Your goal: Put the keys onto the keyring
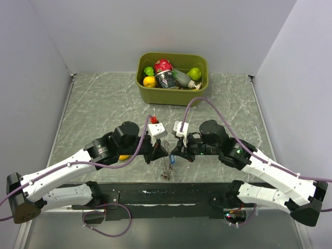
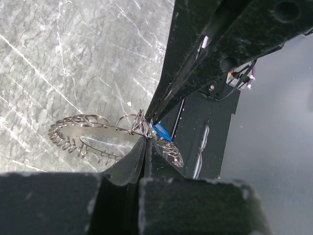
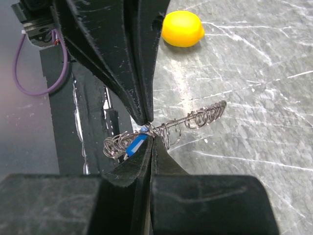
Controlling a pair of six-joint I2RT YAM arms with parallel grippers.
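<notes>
The keyring (image 2: 83,128) is a flat grey ring edged with small wire loops, held in the air between both grippers above the table's near edge. My left gripper (image 2: 146,138) is shut on its rim. My right gripper (image 3: 152,140) is shut on the rim from the opposite side, tip to tip with the left. In the right wrist view the keyring (image 3: 195,117) runs off to the right. A blue key (image 3: 134,144) hangs on it right at the jaws, also the blue key (image 2: 160,131). From above, the keyring (image 1: 167,168) dangles below the left gripper (image 1: 165,154) and right gripper (image 1: 173,154). A small red piece (image 1: 153,120) is fixed on the left wrist.
A yellow lemon (image 3: 183,28) lies on the marble table, partly under the left arm as the lemon (image 1: 124,157). An olive bin (image 1: 171,96) holding fruit and a cup stands at the back centre. The black mounting rail (image 1: 171,196) runs along the near edge.
</notes>
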